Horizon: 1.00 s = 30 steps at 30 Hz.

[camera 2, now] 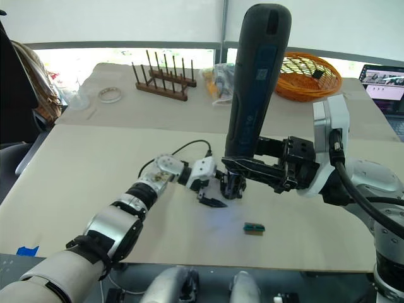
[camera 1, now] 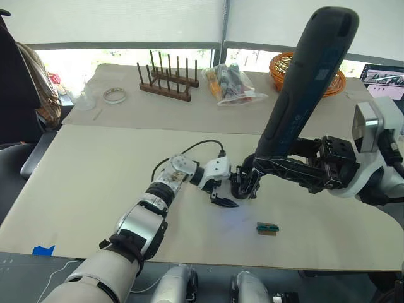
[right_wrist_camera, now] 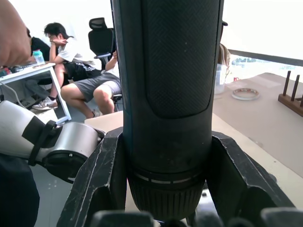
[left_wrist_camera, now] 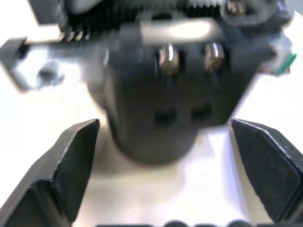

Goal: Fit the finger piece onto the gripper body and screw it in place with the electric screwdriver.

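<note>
Directly between the open left gripper's [left_wrist_camera: 165,175] fingers sits the gripper body [left_wrist_camera: 165,113].

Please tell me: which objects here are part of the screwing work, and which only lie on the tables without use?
In use:
- thick dark navy cylindrical electric screwdriver, clamped in right pincer
- small black blocky gripper body below its tip
- left pincer, open

Lying about:
- small green-and-black block
- wooden peg rack
- orange woven basket
- tape ring

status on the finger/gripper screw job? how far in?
Looks done: the right gripper has the electric screwdriver clamped, upright, tip down at the gripper body. In hand: the left gripper sits open beside that body. Left: whether the finger piece is seated or any screw driven can't be told.
</note>
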### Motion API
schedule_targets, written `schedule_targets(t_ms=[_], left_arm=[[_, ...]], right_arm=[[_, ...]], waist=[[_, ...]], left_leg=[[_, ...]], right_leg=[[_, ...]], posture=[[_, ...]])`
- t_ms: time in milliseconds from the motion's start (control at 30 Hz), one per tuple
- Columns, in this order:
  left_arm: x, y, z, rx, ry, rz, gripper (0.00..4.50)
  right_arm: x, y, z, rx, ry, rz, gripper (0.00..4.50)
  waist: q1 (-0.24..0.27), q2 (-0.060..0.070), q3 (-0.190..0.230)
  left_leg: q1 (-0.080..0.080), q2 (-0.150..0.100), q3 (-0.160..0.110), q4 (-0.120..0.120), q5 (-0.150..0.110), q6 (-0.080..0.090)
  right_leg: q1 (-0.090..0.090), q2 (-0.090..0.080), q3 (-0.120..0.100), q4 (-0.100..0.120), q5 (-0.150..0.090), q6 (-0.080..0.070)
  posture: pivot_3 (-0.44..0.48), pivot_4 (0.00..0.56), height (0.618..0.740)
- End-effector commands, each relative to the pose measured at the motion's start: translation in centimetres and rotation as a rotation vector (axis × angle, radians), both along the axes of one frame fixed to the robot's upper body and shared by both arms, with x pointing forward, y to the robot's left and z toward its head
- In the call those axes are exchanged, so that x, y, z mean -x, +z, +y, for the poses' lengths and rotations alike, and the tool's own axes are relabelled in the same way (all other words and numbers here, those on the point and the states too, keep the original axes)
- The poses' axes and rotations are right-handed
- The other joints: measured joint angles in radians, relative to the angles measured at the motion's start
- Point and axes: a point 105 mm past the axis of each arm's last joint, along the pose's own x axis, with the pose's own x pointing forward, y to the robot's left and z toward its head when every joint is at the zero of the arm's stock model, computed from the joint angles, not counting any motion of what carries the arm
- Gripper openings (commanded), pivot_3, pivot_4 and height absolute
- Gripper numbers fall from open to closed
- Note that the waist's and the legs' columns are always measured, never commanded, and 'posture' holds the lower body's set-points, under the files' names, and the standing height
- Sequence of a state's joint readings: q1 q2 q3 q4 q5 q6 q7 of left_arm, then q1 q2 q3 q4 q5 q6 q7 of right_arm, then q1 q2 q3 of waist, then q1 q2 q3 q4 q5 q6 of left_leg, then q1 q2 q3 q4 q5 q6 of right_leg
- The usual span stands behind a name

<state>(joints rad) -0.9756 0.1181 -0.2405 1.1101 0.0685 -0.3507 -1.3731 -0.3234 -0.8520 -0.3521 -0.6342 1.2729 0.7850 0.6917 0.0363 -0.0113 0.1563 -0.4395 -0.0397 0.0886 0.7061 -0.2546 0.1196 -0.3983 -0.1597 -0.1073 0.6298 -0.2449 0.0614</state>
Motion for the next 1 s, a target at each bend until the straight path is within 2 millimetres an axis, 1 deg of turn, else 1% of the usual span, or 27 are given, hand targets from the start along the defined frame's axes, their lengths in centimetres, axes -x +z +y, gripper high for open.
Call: schedule_targets(t_ms=[33, 100, 200, 367, 567, 667, 733, 800, 900, 1000], left_arm=[[0.7, 0.9, 1.2, 0.070, 0.009, -0.007, 4.50], [1.6, 0.8, 1.7, 0.104, 0.067, 0.020, 4.50], [2.6, 0.5, 1.5, 0.142, 0.206, 0.048, 4.50], [4.4, -0.3, -0.1, 0.176, 0.351, 0.057, 4.50], [4.3, -0.3, -3.4, 0.247, 0.493, 0.026, 4.50], [4.0, -0.6, -5.1, 0.251, 0.552, 0.010, 4.50], [4.1, -0.7, -5.9, 0.242, 0.550, 0.005, 4.50], [3.9, -0.9, -6.0, 0.229, 0.563, 0.005, 4.50], [3.6, -0.8, -5.3, 0.234, 0.543, 0.013, 3.67], [2.8, -0.2, -4.4, 0.252, 0.486, 0.008, 2.38]], right_arm=[[1.1, 1.7, -0.1, -0.022, -0.006, -0.108, 1.95], [1.2, 1.5, 0.0, -0.021, -0.005, -0.098, 1.95], [1.1, 1.3, 0.2, -0.022, -0.006, -0.085, 1.95], [0.4, 1.4, 0.4, -0.031, -0.022, -0.059, 1.95], [0.0, 0.9, 0.7, -0.024, -0.010, -0.029, 1.95], [-0.4, 0.7, 0.7, -0.022, -0.016, -0.024, 1.95], [-0.4, 0.5, 0.6, -0.019, -0.018, -0.022, 1.95], [-0.5, 0.3, 0.6, -0.015, -0.021, -0.021, 1.95], [-0.5, 0.1, 0.5, -0.010, -0.032, -0.027, 1.95], [-0.4, 0.0, 0.2, -0.007, -0.047, -0.036, 1.95]], waist=[[-0.001, 0.000, 0.000], [-0.004, 0.000, 0.000], [-0.003, 0.001, 0.000], [0.006, 0.001, 0.000], [0.015, 0.001, 0.000], [0.016, 0.001, 0.000], [0.016, 0.001, 0.000], [0.016, 0.001, 0.000], [0.016, 0.001, 0.000], [0.015, 0.001, 0.000]], left_leg=[[0.000, 0.000, 0.000, 0.000, 0.000, 0.000], [0.000, 0.000, 0.000, 0.000, 0.000, 0.000], [0.000, 0.000, -0.002, 0.000, 0.000, 0.000], [0.002, 0.000, -0.005, 0.003, 0.000, 0.000], [0.005, -0.001, -0.005, 0.003, -0.001, 0.001], [0.005, -0.001, -0.005, 0.003, -0.001, 0.001], [0.005, -0.001, -0.005, 0.003, -0.001, 0.001], [0.005, -0.001, -0.005, 0.003, -0.001, 0.001], [0.005, -0.001, -0.005, 0.003, -0.001, 0.001], [0.005, -0.001, -0.005, 0.003, -0.001, 0.001]], right_leg=[[0.000, 0.000, 0.000, 0.000, 0.000, 0.000], [0.000, 0.000, 0.000, 0.000, 0.000, 0.000], [0.002, 0.000, 0.000, -0.001, 0.000, 0.000], [0.007, 0.000, -0.001, -0.001, 0.000, 0.000], [0.010, -0.001, 0.000, -0.002, 0.000, 0.000], [0.010, -0.002, 0.000, -0.002, 0.000, 0.000], [0.010, -0.002, 0.000, -0.002, 0.000, 0.000], [0.010, -0.002, 0.000, -0.002, 0.000, 0.000], [0.010, -0.003, 0.000, -0.002, 0.000, 0.000], [0.010, -0.003, 0.000, -0.002, 0.000, 0.000]], posture=[[0.000, 0.150, 0.740], [0.000, 0.150, 0.740], [0.000, 0.150, 0.740], [0.000, 0.150, 0.740], [0.000, 0.150, 0.740], [0.000, 0.150, 0.740], [0.000, 0.150, 0.740], [0.000, 0.150, 0.740], [0.000, 0.150, 0.740], [0.000, 0.150, 0.740]])
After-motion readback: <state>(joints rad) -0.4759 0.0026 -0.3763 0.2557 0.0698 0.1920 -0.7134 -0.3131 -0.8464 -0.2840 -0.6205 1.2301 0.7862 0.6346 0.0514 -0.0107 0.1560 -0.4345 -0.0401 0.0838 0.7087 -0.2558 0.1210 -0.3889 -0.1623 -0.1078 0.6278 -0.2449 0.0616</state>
